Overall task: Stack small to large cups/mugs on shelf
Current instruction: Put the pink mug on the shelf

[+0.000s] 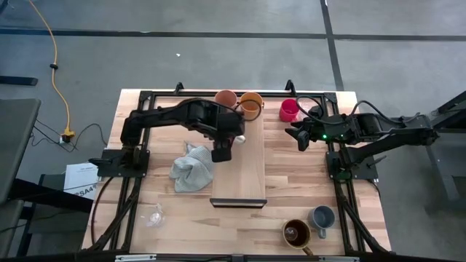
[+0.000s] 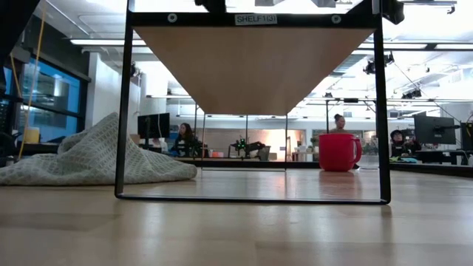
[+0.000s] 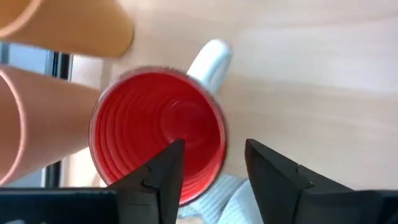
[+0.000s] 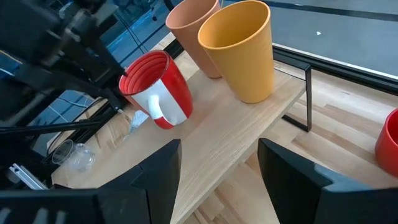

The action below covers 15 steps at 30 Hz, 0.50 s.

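Note:
A red mug with a white handle (image 3: 155, 137) stands upright on the light-wood shelf (image 1: 244, 171), also seen in the right wrist view (image 4: 158, 87). My left gripper (image 3: 214, 168) is open above it, pointing down. One finger is over the mug's mouth and the other is outside its wall, with a gap on both sides. A peach cup (image 1: 226, 97) and an orange cup (image 1: 251, 104) stand at the shelf's far end. My right gripper (image 1: 299, 137) is open and empty, to the right of the shelf. The mug is hidden under the left arm in the high view.
A pink-red cup (image 1: 290, 109) stands on the table at the far right. A grey cloth (image 1: 193, 169) lies left of the shelf. A clear glass (image 1: 154, 216) is at the near left. A brown mug (image 1: 296, 233) and a blue-grey mug (image 1: 322, 216) are at the near right.

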{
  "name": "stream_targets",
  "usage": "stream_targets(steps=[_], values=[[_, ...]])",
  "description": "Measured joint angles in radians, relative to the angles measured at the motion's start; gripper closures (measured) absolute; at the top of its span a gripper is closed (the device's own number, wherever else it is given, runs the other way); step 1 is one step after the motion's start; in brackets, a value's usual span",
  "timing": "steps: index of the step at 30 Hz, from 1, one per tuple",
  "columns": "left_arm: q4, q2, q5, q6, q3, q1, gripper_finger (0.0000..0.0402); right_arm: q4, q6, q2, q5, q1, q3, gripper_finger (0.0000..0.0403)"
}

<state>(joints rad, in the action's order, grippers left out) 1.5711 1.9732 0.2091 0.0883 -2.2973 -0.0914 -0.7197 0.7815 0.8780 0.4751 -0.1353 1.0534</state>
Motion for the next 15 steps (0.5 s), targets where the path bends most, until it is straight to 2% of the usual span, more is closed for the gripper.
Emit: stream_targets(steps=[3, 6, 8, 11, 15], values=[[-0.002, 0.0, -0.049, 0.032, -0.057, 0.0, 0.0233, 0.0, 0.0, 0.0, -0.001, 0.0, 0.0, 0.0199], [-0.008, -0.046, -0.1, 0.088, -0.042, 0.009, 0.0233, 0.01, -0.001, 0.005, -0.016, 0.0, 0.0, 0.0199], [-0.006, -0.081, -0.091, 0.127, -0.042, 0.029, 0.0242, 0.021, -0.014, 0.016, -0.022, -0.004, 0.0, 0.0199], [-0.048, -0.141, 0.001, 0.156, -0.042, 0.079, 0.0281, 0.045, -0.07, 0.045, -0.033, -0.01, -0.002, 0.0199], [-0.121, -0.227, 0.137, 0.196, -0.042, 0.133, 0.0379, 0.049, -0.111, 0.102, -0.066, -0.009, -0.004, 0.0199]])
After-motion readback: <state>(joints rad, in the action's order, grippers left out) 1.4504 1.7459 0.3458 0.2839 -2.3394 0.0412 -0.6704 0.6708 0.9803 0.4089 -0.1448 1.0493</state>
